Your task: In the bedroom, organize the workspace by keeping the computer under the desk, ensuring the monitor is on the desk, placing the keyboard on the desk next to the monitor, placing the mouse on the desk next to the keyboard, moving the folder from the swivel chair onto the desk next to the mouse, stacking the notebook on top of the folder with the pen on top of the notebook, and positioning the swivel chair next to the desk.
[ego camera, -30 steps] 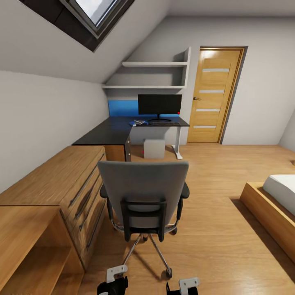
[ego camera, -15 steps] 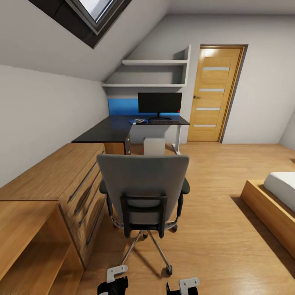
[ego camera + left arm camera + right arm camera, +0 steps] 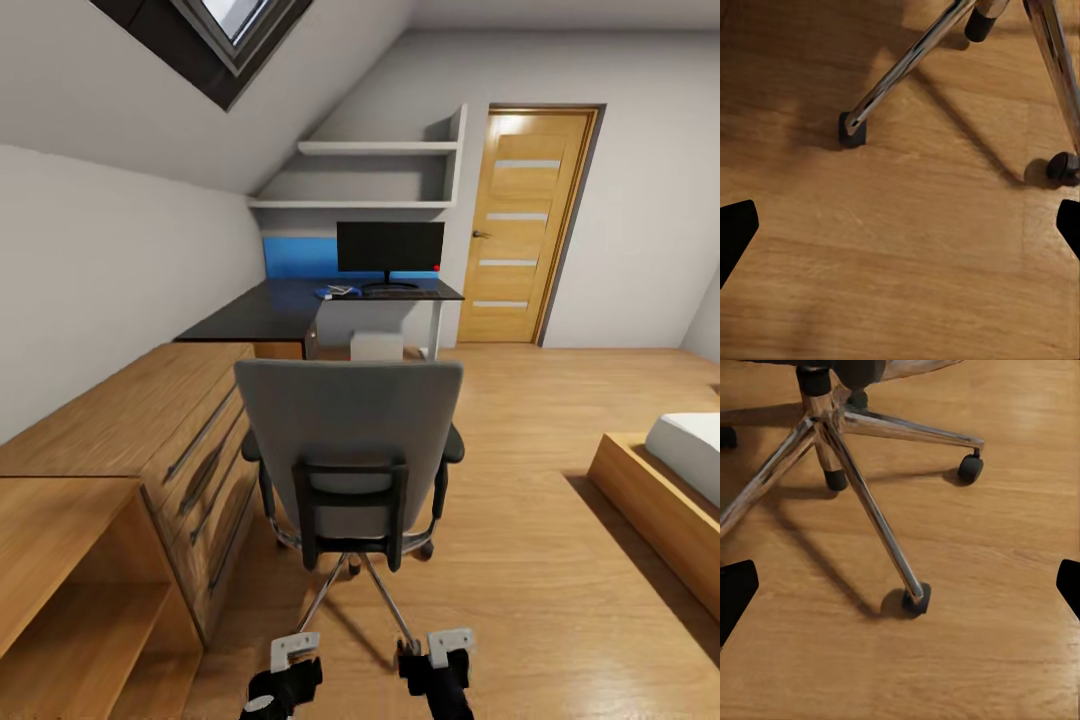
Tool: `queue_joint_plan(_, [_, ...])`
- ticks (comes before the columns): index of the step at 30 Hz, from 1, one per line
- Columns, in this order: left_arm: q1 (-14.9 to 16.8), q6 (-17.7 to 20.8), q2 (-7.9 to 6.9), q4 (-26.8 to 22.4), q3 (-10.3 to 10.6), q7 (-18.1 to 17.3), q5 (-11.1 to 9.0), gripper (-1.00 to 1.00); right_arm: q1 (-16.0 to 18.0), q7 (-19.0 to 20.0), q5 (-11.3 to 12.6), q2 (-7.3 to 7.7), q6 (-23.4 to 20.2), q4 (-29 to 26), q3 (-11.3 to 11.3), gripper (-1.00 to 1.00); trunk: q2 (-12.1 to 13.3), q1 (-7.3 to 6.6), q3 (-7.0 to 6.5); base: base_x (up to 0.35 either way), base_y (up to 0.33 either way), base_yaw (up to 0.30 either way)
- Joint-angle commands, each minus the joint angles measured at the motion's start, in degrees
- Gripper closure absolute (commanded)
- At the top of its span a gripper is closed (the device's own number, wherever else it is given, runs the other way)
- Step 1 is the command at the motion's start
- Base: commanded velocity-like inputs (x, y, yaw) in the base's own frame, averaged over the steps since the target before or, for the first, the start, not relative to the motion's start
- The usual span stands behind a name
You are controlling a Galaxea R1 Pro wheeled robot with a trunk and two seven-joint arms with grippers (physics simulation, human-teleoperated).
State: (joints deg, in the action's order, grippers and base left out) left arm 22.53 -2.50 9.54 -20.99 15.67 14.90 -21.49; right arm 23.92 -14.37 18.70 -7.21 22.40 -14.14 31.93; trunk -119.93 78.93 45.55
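An attic bedroom with a sloped white ceiling, a skylight (image 3: 235, 25) at 11 o'clock and a wooden floor (image 3: 520, 560) fills the head view. At 12 o'clock, against the far wall, stands the desk (image 3: 270, 312), its black top running toward 10 o'clock. The monitor (image 3: 390, 248) sits upright on it with a small red light at its lower corner, and a slim dark keyboard (image 3: 400, 293) lies just in front of the stand. A small blue item with something pale on it (image 3: 338, 293) rests beside the keyboard; it is too small to tell apart. A pale grey computer box (image 3: 378, 346) stands under the desk. Two white wall shelves (image 3: 375, 150) hang above, and a wooden door (image 3: 520, 225) is at 1 o'clock. A wooden drawer unit (image 3: 150, 440) runs along at 9 o'clock, and a bed corner (image 3: 670, 480) shows at 3 o'clock.

The swivel chair (image 3: 348, 440) stands mid-room, well apart from the desk, its grey back facing the camera.

The left gripper (image 3: 285, 665) and right gripper (image 3: 440, 655) hang low at 6 o'clock, just behind the chair's chrome base. In the wrist views each one's dark fingertips (image 3: 735, 229) (image 3: 735, 585) sit far apart at the frame edges, spread wide and holding nothing, above the floor and the chair's legs and castors (image 3: 916, 598).
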Motion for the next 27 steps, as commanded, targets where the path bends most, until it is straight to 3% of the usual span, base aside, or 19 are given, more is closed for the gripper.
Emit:
queue_joint_plan(1, [0.38, 1.39, -0.07, -1.1, 0.45, 0.42, -0.58, -1.0, 1.84, -0.33, 0.6, 0.01, -2.6, -0.3, 0.42, -1.0, -0.44, 0.22, 0.25, 0.0, 0.0, 0.0])
queue_joint_plan(6, [6.2, 7.49, -0.54, -3.12, 0.37, 2.18, -0.61, -1.0, 11.12, -0.29, 1.47, -0.06, -13.14, -0.75, 0.34, -1.0, -2.45, 1.32, 1.15, 0.0, 0.0, 0.0])
queue_joint_plan(8, [8.59, 9.08, -0.67, -3.24, 0.35, 2.55, -0.65, -1.0, 13.25, -0.18, 2.05, -0.07, -15.88, -0.79, 0.29, -1.0, -3.25, 1.76, 1.51, 0.0, 0.0, 0.0])
queue_joint_plan(11, [12.78, 14.67, -1.3, -3.33, 0.02, 2.79, -0.74, -1.0, 16.36, 0.0, 4.25, -0.07, -19.85, -0.86, 0.25, -1.0, -4.45, 2.41, 2.05, 0.0, 0.0, 0.0])
queue_joint_plan(12, [15.68, 17.84, -1.75, -3.16, -1.57, 2.38, -1.39, -1.0, 17.95, 1.44, 6.77, 0.01, -22.46, -0.88, 0.24, -1.0, -4.85, 2.63, 2.23, 0.0, 0.0, 0.0])
queue_joint_plan(14, [15.99, 17.96, -1.86, -2.19, -1.85, 2.22, -1.51, -1.0, 18.1, 2.51, 7.08, 0.01, -23.16, -0.76, 0.24, -1.0, -5.65, 3.07, 2.59, 0.0, 0.0, 0.0])
queue_joint_plan(20, [16.31, 11.76, -1.99, 1.45, -2.28, 2.07, -1.57, -1.0, 18.26, 4.06, 7.45, 0.01, -23.48, -0.4, 0.36, -1.0, -8.06, 4.39, 3.66, 0.0, 0.0, 0.0])
queue_joint_plan(27, [16.32, 10.08, -2.24, 1.74, -2.15, 2.07, -1.54, -1.0, 18.14, 4.49, 7.41, -0.01, -20.91, -0.11, 0.42, -1.0, -10.87, 5.93, 4.92, 0.0, 0.0, 0.0])
